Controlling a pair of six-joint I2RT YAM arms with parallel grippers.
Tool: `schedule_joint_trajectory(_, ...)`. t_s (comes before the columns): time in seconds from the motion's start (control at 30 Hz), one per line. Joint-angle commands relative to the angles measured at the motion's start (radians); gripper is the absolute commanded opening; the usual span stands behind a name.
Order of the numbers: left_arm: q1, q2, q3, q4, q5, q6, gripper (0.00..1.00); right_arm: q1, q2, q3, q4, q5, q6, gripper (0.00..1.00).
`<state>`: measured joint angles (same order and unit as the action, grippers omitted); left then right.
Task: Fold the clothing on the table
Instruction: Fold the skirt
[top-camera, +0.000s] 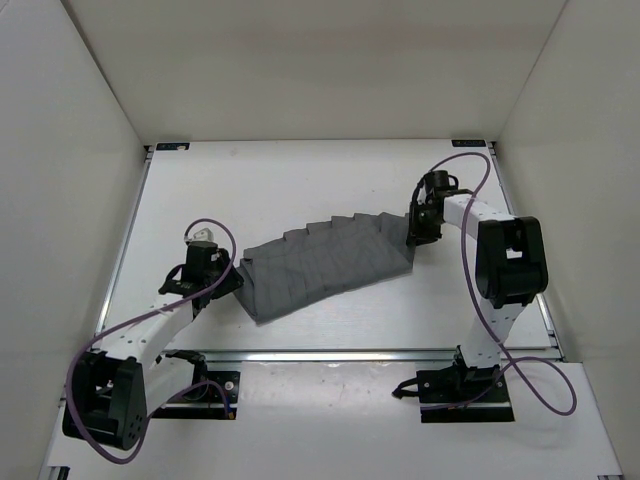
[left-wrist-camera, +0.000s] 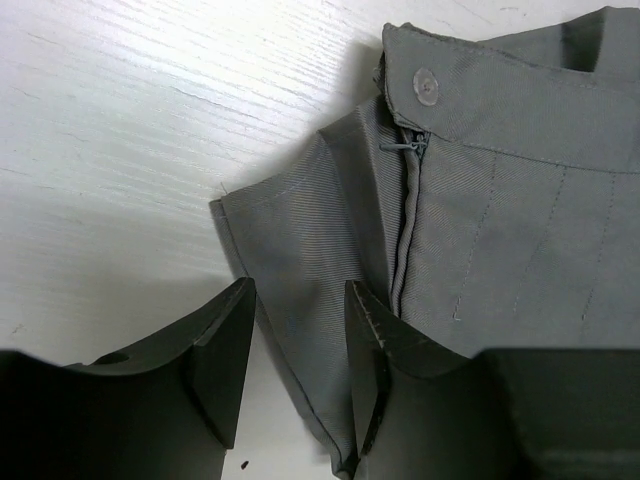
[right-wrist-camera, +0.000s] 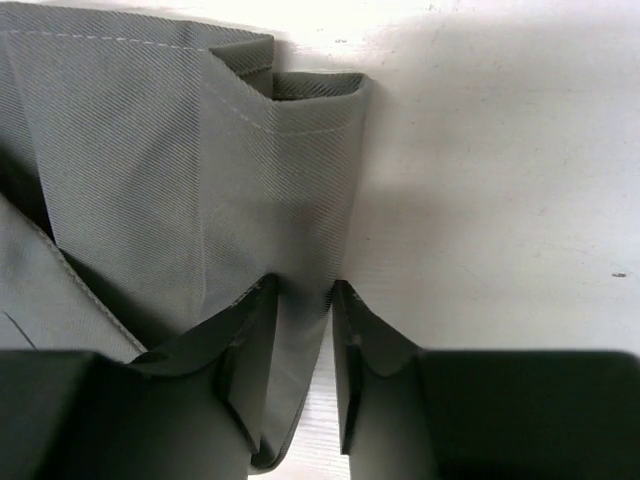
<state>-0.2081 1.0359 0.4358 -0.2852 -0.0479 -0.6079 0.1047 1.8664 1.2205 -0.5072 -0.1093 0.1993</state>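
The grey pleated clothing (top-camera: 330, 262) lies spread across the middle of the white table (top-camera: 300, 180), running from lower left to upper right. My left gripper (top-camera: 235, 280) is at its left end. In the left wrist view the left gripper (left-wrist-camera: 297, 290) is open, straddling the garment's edge (left-wrist-camera: 300, 250) near a button (left-wrist-camera: 426, 86) and zipper, with bare table beside the left finger. My right gripper (top-camera: 412, 235) is at the right end. In the right wrist view the right gripper (right-wrist-camera: 303, 285) stands narrowly open around a folded hem of the clothing (right-wrist-camera: 150, 150), a sliver of table showing beside the fabric.
White walls enclose the table on three sides. A metal rail (top-camera: 350, 354) runs along the near edge in front of the arm bases. Purple cables (top-camera: 520, 370) loop beside each arm.
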Motion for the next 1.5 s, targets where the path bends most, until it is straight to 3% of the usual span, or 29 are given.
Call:
schedule_joint_trajectory(0.0,-0.001,0.006,-0.006,0.000,-0.001,-0.001,0.51,0.006,0.013,0.037,-0.008,-0.010,0.002,0.25)
schedule_joint_trajectory(0.17,-0.022,0.058,0.000,-0.011,-0.029,0.008,0.53,0.016,0.013,0.056,-0.031,-0.027,-0.009,0.00)
schedule_joint_trajectory(0.27,-0.011,0.098,-0.005,-0.003,-0.021,0.016,0.54,0.035,-0.044,0.068,-0.040,-0.093,-0.024,0.00)
schedule_joint_trajectory(0.43,-0.031,0.144,-0.011,0.026,-0.032,0.010,0.40,0.145,-0.173,0.108,-0.002,-0.268,-0.025,0.00)
schedule_joint_trajectory(0.63,-0.030,0.170,-0.014,0.046,-0.018,0.008,0.28,0.436,-0.222,0.165,0.090,-0.449,0.069,0.00)
schedule_joint_trajectory(0.93,-0.013,0.122,-0.043,0.057,0.003,-0.004,0.21,0.645,-0.063,0.194,0.335,-0.681,0.213,0.00)
schedule_joint_trajectory(1.47,-0.013,0.121,-0.052,0.072,-0.001,-0.001,0.20,0.816,0.269,0.392,0.346,-0.804,0.186,0.00)
